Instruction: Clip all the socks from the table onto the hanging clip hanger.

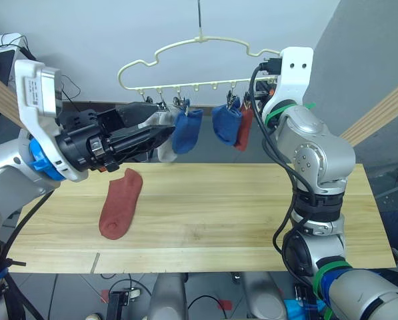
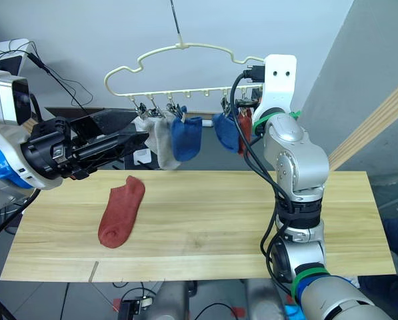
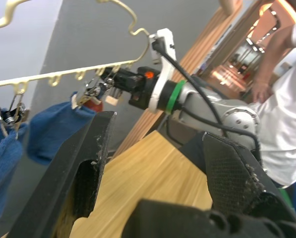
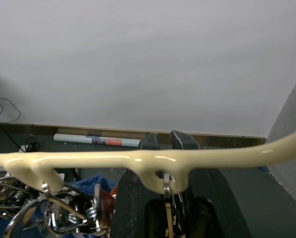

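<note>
One rust-red knit sock (image 1: 121, 204) lies at lower left on the light wooden plank table (image 1: 252, 213), unclipped. The left gripper (image 1: 164, 135), fingers apart and empty, hovers near the pale yellow cloud-shaped clip hanger (image 1: 185, 67); the right gripper (image 4: 170, 141), fingers together, pinches a hanger clip. Next, I judge, the left must descend and fetch that sock.

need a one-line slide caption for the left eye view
Five socks hang on the hanger; one red sock lies on the table, left gripper open, right gripper up at the clips.
</note>
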Tool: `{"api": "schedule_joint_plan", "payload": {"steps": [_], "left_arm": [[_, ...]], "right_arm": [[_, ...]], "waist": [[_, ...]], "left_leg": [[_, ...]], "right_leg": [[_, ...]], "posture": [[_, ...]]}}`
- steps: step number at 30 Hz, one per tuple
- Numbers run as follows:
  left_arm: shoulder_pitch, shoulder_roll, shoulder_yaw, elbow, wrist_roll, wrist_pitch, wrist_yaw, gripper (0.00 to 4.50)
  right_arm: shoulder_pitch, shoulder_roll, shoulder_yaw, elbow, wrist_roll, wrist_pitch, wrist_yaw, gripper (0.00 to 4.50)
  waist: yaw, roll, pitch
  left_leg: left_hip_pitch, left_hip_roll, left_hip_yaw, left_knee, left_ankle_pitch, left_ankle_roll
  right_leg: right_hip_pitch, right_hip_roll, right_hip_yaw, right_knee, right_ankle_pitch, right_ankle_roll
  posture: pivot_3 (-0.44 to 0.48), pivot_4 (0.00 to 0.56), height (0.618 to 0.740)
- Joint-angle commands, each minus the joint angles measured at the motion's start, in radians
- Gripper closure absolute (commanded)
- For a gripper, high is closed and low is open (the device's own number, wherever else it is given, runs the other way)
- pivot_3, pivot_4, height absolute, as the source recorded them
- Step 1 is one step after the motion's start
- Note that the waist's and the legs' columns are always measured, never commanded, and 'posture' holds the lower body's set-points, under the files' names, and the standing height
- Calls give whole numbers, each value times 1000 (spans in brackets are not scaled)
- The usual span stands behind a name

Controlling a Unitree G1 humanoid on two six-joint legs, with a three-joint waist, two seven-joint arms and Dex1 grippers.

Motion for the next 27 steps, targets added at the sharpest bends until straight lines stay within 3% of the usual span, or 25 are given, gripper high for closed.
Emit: {"api": "schedule_joint_plan", "payload": {"steps": [1,6,10,14,15,20,23,27], "left_arm": [[56,30,0,-12,121,-6,22,1272],[168,65,-43,18,319,-6,3,1272],[234,30,-38,58,430,-18,43,1272],[297,19,-54,89,550,-26,55,131],[302,13,-54,95,562,-14,64,24],[339,-9,-89,119,676,-1,95,24],[343,-61,-143,215,809,-71,157,24],[328,-121,-192,288,885,-113,153,24]], "right_arm": [[-25,-6,-2,-21,-1,-26,-2,4483],[-28,-5,-1,-20,0,-27,-2,4483],[-29,-3,0,-23,1,-25,-3,4483],[-29,-4,-1,-27,1,-21,-4,4500],[-29,-4,-1,-28,1,-20,-4,4500],[-29,-4,-2,-31,0,-17,-7,4500],[-24,-7,-5,-42,0,-10,-8,4500],[-18,-7,-5,-54,2,-2,-9,4500]], "waist": [[0,0,0],[0,0,0],[1,0,0],[0,0,0],[0,0,0],[1,0,0],[0,0,0],[1,0,0]], "left_leg": [[0,0,0,0,0,0],[0,0,0,0,0,0],[0,0,1,-1,0,0],[0,0,1,-1,0,0],[0,0,1,-1,0,0],[-1,0,1,-1,0,0],[0,0,2,-1,0,0],[-1,1,1,-1,0,0]], "right_leg": [[0,0,0,0,0,0],[-1,0,0,0,0,0],[-1,0,1,0,0,0],[-2,0,1,0,0,0],[-2,0,1,0,0,0],[-2,-1,1,0,0,0],[-2,-1,2,0,0,0],[-2,0,1,0,0,0]], "posture": [[-87,380,740],[-75,382,740],[-76,385,740],[-76,385,740],[-76,385,740],[-80,385,740],[-82,387,740],[-82,387,740]]}}
